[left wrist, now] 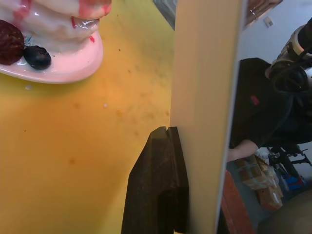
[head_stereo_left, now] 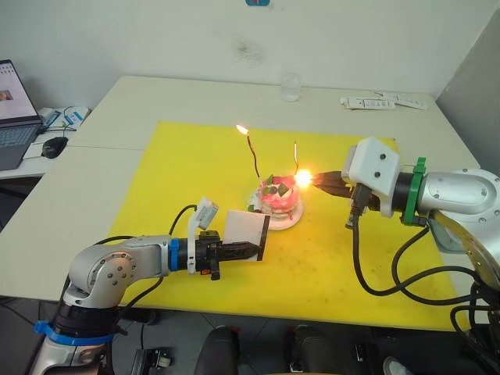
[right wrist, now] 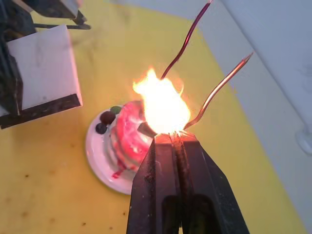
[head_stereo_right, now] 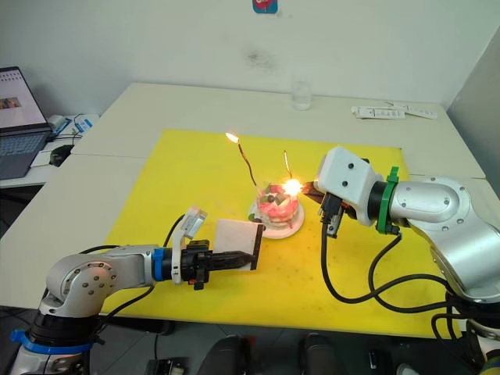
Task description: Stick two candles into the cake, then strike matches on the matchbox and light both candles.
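The pink cake (head_stereo_left: 278, 198) sits on its white plate (head_stereo_left: 291, 221) in the middle of the yellow mat. Two thin wavy candles stand in it. The left candle (head_stereo_left: 251, 152) burns with a small flame at its tip. The right candle (head_stereo_left: 296, 158) has a dark tip. My right gripper (head_stereo_left: 318, 183) is shut on a match whose bright flame (right wrist: 161, 105) flares right above the cake, at the foot of the right candle (right wrist: 220, 87). My left gripper (head_stereo_left: 255, 250) is shut on the white matchbox (head_stereo_left: 247, 232) and holds it upright just left of the plate.
The yellow mat (head_stereo_left: 187, 164) covers the table's near half. A clear glass (head_stereo_left: 291, 86) stands at the far edge, and white flat items (head_stereo_left: 383, 102) lie at the far right. A laptop (head_stereo_left: 13, 109) and a mouse (head_stereo_left: 55, 146) are on a side desk to the left.
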`<move>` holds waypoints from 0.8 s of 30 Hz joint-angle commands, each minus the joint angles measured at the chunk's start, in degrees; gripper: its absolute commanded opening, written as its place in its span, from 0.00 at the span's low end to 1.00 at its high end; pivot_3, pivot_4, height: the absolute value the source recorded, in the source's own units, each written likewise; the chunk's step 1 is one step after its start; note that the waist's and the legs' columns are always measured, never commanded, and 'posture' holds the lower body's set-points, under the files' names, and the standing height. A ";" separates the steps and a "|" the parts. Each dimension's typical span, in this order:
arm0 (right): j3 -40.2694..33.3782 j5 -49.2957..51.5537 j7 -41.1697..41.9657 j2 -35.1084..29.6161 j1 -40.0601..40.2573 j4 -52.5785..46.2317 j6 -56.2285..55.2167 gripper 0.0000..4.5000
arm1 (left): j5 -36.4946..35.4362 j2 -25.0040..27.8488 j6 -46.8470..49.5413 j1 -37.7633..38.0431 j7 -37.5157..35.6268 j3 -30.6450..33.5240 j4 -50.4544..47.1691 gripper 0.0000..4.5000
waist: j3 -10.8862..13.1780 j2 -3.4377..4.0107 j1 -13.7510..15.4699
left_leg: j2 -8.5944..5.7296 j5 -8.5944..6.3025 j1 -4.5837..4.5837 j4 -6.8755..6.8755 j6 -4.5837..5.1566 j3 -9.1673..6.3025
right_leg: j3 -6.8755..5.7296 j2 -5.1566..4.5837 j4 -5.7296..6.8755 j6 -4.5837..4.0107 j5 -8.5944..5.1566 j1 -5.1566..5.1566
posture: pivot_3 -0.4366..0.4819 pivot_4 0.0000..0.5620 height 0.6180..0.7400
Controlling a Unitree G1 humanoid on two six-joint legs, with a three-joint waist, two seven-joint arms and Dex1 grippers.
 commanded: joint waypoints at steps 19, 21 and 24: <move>3.23 -9.68 -3.29 5.18 -7.56 7.06 -8.92 0.00 | 0.62 -1.04 -0.45 -1.33 -1.49 -1.39 0.09 0.00 | 0.00 0.01 -0.03 | 0.00 0.00 -0.01 0.01 0.00 0.05 | 0.02 0.01 0.02 0.00 0.01 -0.03 | 0.48 0.27 0.72; 3.12 -9.85 -3.32 5.24 -7.27 6.85 -9.07 0.00 | 0.56 -1.03 -0.43 -1.13 -1.44 -1.33 -0.16 0.00 | 0.00 0.01 -0.03 | 0.00 0.00 -0.01 0.01 0.00 0.05 | 0.02 0.01 0.02 0.00 0.01 -0.03 | 0.48 0.27 0.72; 2.91 -10.02 -3.47 5.22 -6.73 6.46 -9.27 0.00 | 0.32 -1.02 -0.34 -0.80 -1.32 -1.19 -0.64 0.00 | 0.00 0.01 -0.03 | 0.01 0.00 -0.01 0.01 0.00 0.04 | 0.02 0.01 0.02 0.00 0.01 -0.03 | 0.48 0.27 0.72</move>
